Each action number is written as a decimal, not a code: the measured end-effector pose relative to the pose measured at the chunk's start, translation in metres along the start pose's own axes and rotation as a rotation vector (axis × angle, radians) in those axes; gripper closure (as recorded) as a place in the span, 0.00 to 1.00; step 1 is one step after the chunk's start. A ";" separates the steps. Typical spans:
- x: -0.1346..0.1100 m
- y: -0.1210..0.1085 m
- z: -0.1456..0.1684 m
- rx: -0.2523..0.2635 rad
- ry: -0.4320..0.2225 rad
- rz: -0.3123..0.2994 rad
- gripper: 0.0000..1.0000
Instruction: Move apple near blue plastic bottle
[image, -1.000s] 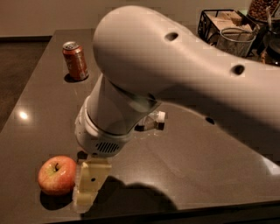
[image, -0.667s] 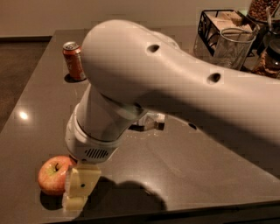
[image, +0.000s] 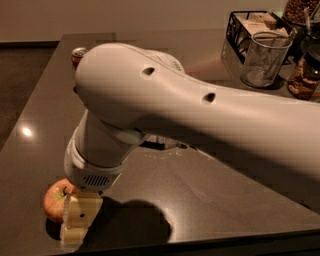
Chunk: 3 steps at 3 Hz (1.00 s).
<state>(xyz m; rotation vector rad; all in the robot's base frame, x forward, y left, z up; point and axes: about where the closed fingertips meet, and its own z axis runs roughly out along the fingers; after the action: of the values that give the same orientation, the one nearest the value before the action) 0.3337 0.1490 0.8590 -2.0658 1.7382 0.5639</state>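
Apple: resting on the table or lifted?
On the table. The apple rests on its dark surface, shadow directly beneath; the end effector is down at its right side.

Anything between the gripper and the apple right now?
Nothing. In the camera view the gripper sits low by the near edge of the table, overlapping the apple; no other object and no bare tabletop shows between them.
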 end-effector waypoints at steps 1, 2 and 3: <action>-0.001 -0.001 0.005 -0.006 0.000 0.009 0.15; -0.003 0.000 0.005 -0.011 -0.004 0.014 0.38; 0.000 -0.004 -0.002 0.006 0.002 0.027 0.62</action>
<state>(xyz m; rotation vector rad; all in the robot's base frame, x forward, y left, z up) 0.3383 0.1485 0.8612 -2.0422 1.7693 0.5636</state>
